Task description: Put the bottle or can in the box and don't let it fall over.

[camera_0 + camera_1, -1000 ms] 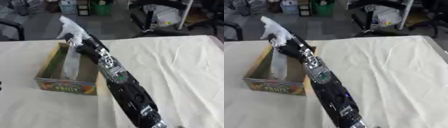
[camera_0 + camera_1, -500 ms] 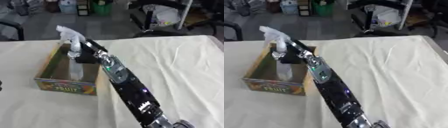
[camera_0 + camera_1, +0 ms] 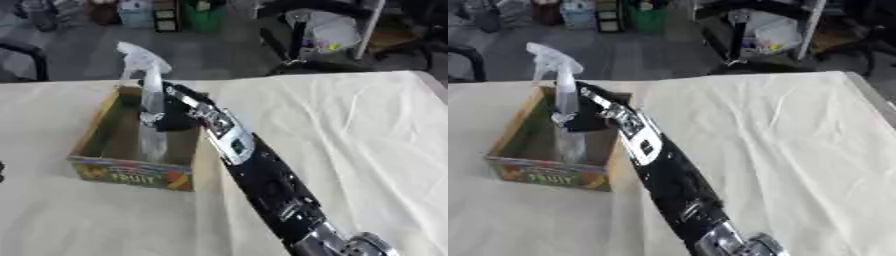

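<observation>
The spray bottle (image 3: 150, 110) stands upright inside the box (image 3: 131, 172). The right hand (image 3: 175, 117) is open around the bottle's middle.

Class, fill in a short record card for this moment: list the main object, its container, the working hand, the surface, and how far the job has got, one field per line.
Object: clear spray bottle with a white trigger head
Posture: upright, base inside the box
Container: open cardboard box, "FRUIT" printed on its front
Working hand: right hand, open around the bottle's middle
Other hand: not seen
Surface: table under a cream cloth
Progress: bottle stands in the box, already released
</observation>
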Tool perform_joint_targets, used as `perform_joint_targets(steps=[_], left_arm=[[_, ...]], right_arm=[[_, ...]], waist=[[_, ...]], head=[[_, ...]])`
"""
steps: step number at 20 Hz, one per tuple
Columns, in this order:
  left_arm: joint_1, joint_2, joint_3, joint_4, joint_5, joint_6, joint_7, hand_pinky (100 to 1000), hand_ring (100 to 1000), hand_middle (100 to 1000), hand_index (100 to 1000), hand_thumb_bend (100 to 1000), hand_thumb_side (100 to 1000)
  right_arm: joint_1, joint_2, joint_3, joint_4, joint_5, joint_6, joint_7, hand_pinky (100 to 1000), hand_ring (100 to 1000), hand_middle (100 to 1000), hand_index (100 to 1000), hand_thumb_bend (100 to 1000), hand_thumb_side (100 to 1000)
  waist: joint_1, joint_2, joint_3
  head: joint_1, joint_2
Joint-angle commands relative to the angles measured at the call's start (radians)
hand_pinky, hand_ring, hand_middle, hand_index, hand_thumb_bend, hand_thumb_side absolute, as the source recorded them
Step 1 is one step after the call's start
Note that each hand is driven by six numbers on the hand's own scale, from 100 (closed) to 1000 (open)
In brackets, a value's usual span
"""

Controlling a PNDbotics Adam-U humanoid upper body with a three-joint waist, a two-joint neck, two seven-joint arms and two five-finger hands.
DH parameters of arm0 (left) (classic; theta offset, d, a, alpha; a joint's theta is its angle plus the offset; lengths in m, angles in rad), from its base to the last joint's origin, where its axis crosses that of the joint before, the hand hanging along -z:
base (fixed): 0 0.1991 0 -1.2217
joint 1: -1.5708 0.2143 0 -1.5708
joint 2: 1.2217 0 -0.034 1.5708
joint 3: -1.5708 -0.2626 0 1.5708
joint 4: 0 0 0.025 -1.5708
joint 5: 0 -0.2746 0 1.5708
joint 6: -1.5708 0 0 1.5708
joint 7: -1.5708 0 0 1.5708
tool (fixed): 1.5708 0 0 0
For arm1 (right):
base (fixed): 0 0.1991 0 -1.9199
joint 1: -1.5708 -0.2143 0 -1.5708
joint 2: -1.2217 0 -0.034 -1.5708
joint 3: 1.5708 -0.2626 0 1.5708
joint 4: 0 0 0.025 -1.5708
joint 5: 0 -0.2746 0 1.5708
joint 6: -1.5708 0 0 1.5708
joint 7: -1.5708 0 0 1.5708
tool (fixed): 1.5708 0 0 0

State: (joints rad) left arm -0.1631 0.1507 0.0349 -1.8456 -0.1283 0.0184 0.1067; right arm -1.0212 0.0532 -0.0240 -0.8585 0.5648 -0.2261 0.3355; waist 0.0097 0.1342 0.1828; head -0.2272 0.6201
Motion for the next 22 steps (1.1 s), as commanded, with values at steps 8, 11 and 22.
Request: perform_joint_targets(steps=[8,11,22], left_arm=[[0.01,0.019,0.012,-0.006,-0.006,0.002,0.009,668,658,710,817,601,624],[0.015,0.022,0.014,-0.005,-0.008,0.002,0.011,668,658,710,817,599,624],[0.034,0.041,0.042,-0.008,-0.016,0.003,0.041,668,658,709,817,597,624]], right_arm=[[-0.092,-0.107,-0.005,-0.091,0.041,-0.058,-0.049,1000,1000,1000,1000,133,616],[-0.098,-0.129,-0.011,-0.108,0.026,-0.065,-0.055,1000,1000,1000,1000,126,604],[0.159,-0.282,-0.049,-0.458,-0.531,-0.035,-0.166,973,1000,1000,1000,100,502]], waist=[[-0.005,-0.03,-0.025],[-0.006,-0.033,-0.037],[-0.023,-0.042,-0.126]], head=[[0.023,-0.001],[0.031,0.003],[0.113,0.021]])
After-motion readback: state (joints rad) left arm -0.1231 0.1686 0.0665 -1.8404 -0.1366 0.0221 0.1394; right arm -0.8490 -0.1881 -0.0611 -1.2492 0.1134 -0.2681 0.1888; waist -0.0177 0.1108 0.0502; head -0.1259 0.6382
